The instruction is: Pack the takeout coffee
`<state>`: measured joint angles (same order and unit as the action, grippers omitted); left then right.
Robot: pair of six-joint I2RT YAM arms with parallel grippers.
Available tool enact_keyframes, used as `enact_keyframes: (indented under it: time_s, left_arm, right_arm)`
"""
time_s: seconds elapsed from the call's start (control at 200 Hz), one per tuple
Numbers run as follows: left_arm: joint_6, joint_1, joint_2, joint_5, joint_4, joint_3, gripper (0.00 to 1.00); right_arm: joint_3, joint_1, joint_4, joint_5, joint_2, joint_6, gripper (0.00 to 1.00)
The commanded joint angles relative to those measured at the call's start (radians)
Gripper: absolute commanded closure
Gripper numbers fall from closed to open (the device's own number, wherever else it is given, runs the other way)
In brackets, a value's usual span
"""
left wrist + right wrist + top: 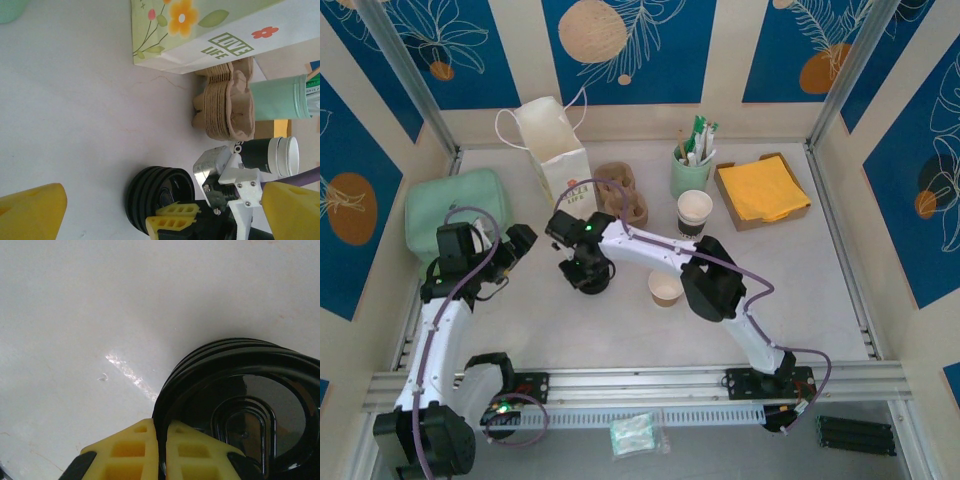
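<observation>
Right wrist view: the right gripper has its yellow fingers pinched narrow on the near rim of a stack of black lids, which sits flat on the white table. From the top external camera, the takeout coffee stands upright beyond this gripper and off to its right, well apart from it and untouched, with the right arm's own forearm stretching across the space between. A small brown paper cup stands open just right of the gripper, beside that forearm. Straight beyond the gripper lie stacked pulp cup carriers, and beyond-left the flowered paper bag stands open. Past the coffee are a mint-green cup of stirrers and a tray of yellow napkins. The left gripper hangs just left of the lids, jaws spread wide and holding nothing, with a green pouch further left.
</observation>
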<state>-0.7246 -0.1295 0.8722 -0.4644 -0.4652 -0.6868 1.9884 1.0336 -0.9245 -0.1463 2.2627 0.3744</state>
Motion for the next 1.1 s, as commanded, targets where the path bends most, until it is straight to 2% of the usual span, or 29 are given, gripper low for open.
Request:
enact_keyframes:
  time_s: [0.0, 0.155, 0.22, 0.26, 0.55, 0.64, 0.89, 0.985, 1.095]
  left_arm:
    - [0.022, -0.001, -0.013, -0.028, -0.008, -0.011, 0.01]
    - [0.022, 0.0, -0.013, -0.03, -0.007, -0.013, 0.01]
    - [0.021, 0.0, -0.012, -0.03, -0.004, -0.012, 0.01]
    - [0.021, -0.001, -0.01, -0.031, -0.003, -0.011, 0.0]
    - [0.017, -0.001, -0.009, -0.034, 0.001, -0.011, 0.01]
    - [0.017, -0.001, -0.009, -0.033, 0.0, -0.01, 0.01]
    - [0.019, 0.0, -0.006, -0.035, 0.004, -0.01, 0.01]
    - [0.019, -0.001, -0.004, -0.035, 0.006, -0.008, 0.01]
    - [0.019, -0.001, -0.002, -0.038, 0.008, -0.007, 0.01]
  right_arm:
    - [-0.01, -0.007, -0.014, 0.019, -0.03, 0.022, 0.92]
    - [-0.026, -0.019, -0.001, 0.035, -0.041, 0.033, 0.89]
    - [-0.026, -0.023, -0.002, 0.033, -0.044, 0.034, 0.81]
    - [-0.026, -0.025, -0.003, 0.033, -0.045, 0.034, 0.8]
    - [-0.031, -0.033, -0.002, 0.034, -0.046, 0.038, 0.79]
    - [-0.028, -0.033, -0.003, 0.034, -0.048, 0.039, 0.73]
    - [-0.013, -0.035, -0.009, 0.033, -0.064, 0.038, 0.72]
    - [-0.008, -0.039, -0.011, 0.03, -0.067, 0.04, 0.67]
    - [-0.005, -0.044, -0.013, 0.029, -0.067, 0.04, 0.67]
